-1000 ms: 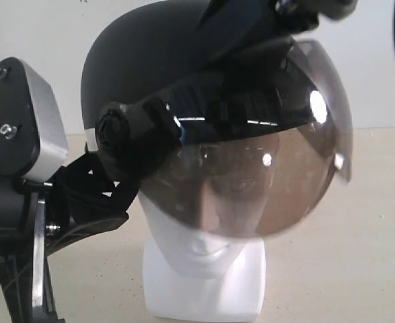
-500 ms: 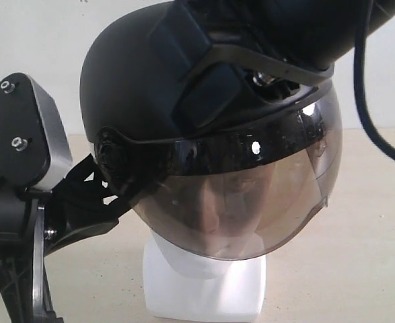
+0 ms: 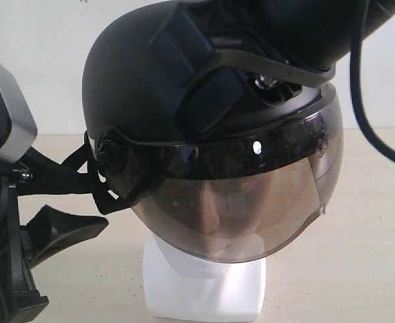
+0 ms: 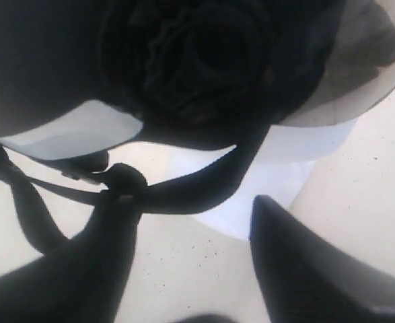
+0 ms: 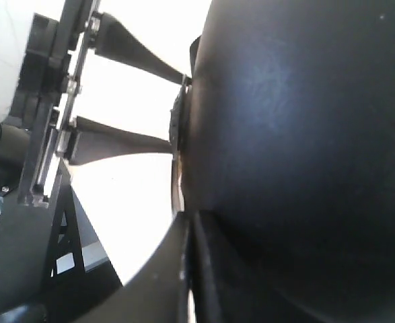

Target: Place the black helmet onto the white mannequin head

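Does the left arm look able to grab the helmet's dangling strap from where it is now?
Probably yes. The left gripper stands open, and the black helmet's strap runs right across its fingertips, touching one of them. Nothing else appears to lie between.

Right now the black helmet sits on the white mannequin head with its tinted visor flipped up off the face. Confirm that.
Not quite. The black helmet does sit on the white mannequin head, but its tinted visor is down over the face, not flipped up. The exterior view shows the face through it.
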Robot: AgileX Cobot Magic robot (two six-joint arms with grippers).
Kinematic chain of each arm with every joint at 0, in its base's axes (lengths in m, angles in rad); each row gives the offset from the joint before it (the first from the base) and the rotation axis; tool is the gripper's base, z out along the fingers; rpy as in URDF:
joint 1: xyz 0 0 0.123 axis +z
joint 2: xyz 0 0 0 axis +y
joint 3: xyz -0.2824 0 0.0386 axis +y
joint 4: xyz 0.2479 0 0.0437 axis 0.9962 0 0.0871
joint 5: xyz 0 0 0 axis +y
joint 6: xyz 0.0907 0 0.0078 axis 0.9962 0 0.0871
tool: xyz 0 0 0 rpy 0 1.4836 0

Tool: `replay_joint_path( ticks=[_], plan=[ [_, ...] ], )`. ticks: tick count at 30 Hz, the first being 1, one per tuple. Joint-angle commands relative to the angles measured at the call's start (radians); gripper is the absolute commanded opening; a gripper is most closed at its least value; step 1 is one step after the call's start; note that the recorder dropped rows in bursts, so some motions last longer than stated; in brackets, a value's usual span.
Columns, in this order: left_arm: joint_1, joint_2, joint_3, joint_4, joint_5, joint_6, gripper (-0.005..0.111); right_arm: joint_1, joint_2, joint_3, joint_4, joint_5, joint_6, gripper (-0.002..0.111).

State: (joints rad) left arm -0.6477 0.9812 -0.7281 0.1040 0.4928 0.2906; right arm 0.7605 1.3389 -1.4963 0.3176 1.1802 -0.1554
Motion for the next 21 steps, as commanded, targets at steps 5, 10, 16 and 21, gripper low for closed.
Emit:
replay_joint_path(
  ticks=[5, 10, 16, 21],
  plan=[
    [-0.001, -0.034, -0.013, 0.036, 0.032, -0.014, 0.059, -0.01, 0.018, 0.009, -0.127, 0.031, -0.013, 0.0],
    [-0.001, -0.135, -0.076, 0.087, 0.146, -0.062, 0.059, -0.01, 0.009, 0.009, -0.127, -0.002, -0.02, 0.0],
    [-0.001, -0.219, -0.09, 0.171, 0.168, -0.168, 0.058, -0.01, -0.027, -0.031, -0.13, -0.032, -0.03, 0.0],
    [-0.001, -0.211, -0.09, 0.162, 0.173, -0.167, 0.056, -0.01, -0.04, -0.075, -0.167, -0.034, -0.03, 0.0]
  ],
)
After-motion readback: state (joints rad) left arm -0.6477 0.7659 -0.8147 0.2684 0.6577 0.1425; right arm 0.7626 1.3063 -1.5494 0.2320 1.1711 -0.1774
